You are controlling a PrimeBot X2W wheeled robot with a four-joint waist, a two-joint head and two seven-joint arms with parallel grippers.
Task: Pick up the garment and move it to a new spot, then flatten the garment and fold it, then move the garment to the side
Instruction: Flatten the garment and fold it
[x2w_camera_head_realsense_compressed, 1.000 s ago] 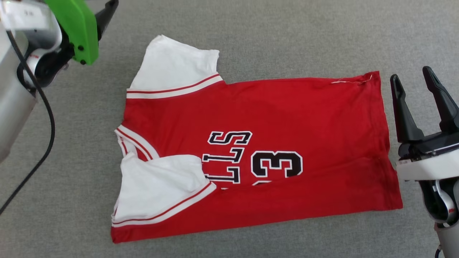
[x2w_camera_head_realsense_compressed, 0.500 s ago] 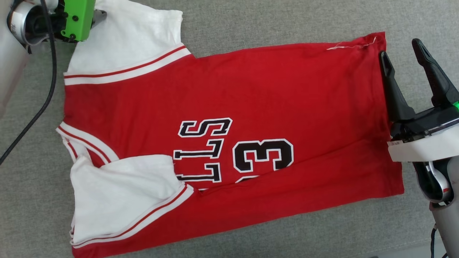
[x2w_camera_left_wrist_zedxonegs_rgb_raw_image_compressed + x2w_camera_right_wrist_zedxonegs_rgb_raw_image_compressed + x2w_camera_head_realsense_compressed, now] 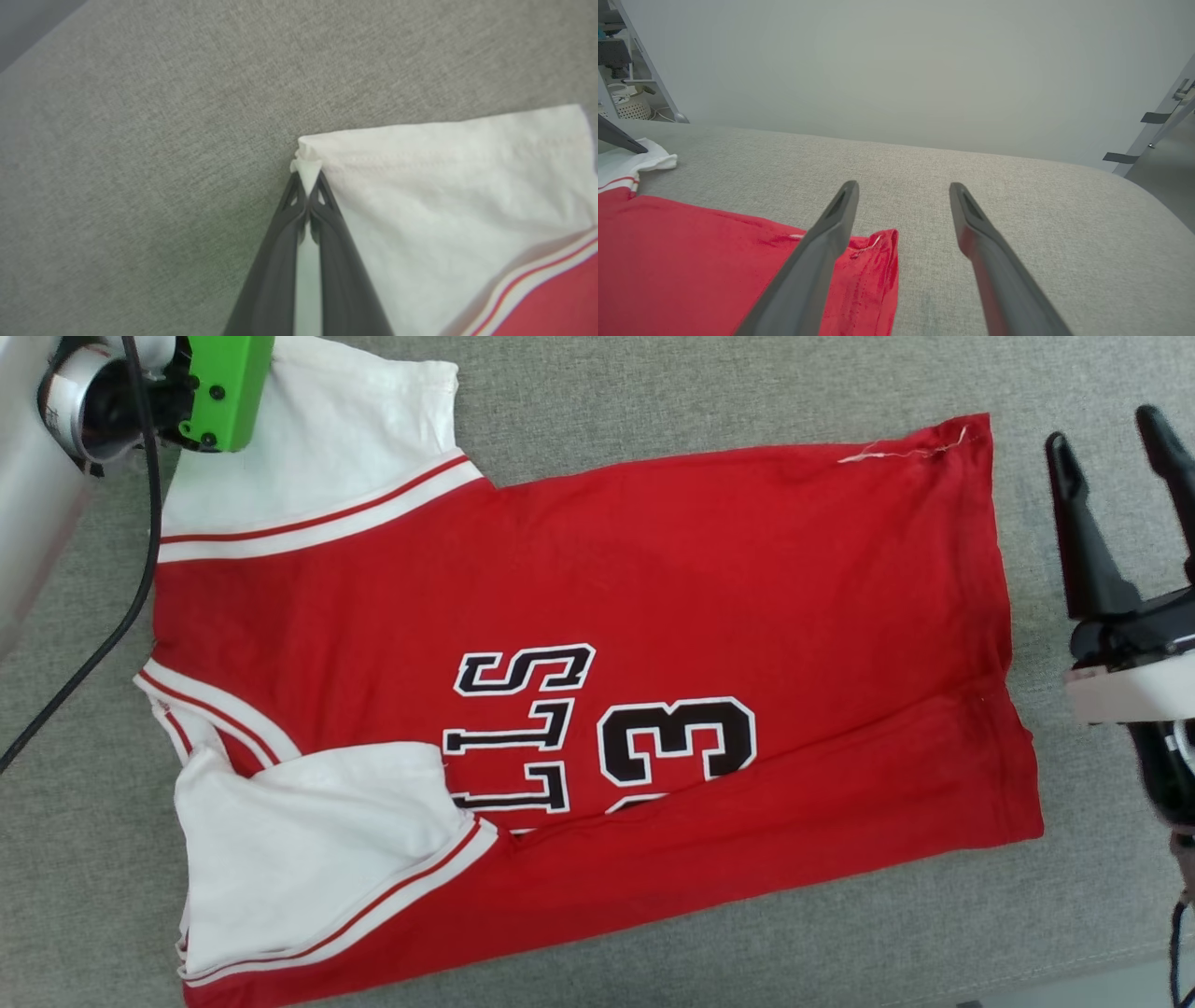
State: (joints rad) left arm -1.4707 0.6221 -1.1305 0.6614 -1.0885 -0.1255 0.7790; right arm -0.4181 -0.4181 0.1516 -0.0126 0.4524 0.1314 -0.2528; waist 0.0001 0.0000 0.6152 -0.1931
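The garment (image 3: 579,616), a red T-shirt with white sleeves, black lettering and a 3, lies spread on the grey cushion, collar to the left. Its near side is folded over, with one sleeve (image 3: 308,849) on top. My left gripper (image 3: 307,179) is shut on the corner of the far white sleeve (image 3: 444,186); in the head view its green housing (image 3: 224,387) covers the fingers. My right gripper (image 3: 1111,434) stands open just right of the hem's far corner (image 3: 878,252), touching nothing.
The grey upholstered surface (image 3: 653,392) stretches beyond the shirt on every side; its front edge (image 3: 1074,971) runs at the lower right. A black cable (image 3: 131,588) hangs from my left arm. A shelf with a white basket (image 3: 626,107) stands past the far edge.
The head camera has shifted closer. My left gripper has come onto the far sleeve's corner and shut on it. My right gripper has drawn a little right, away from the hem.
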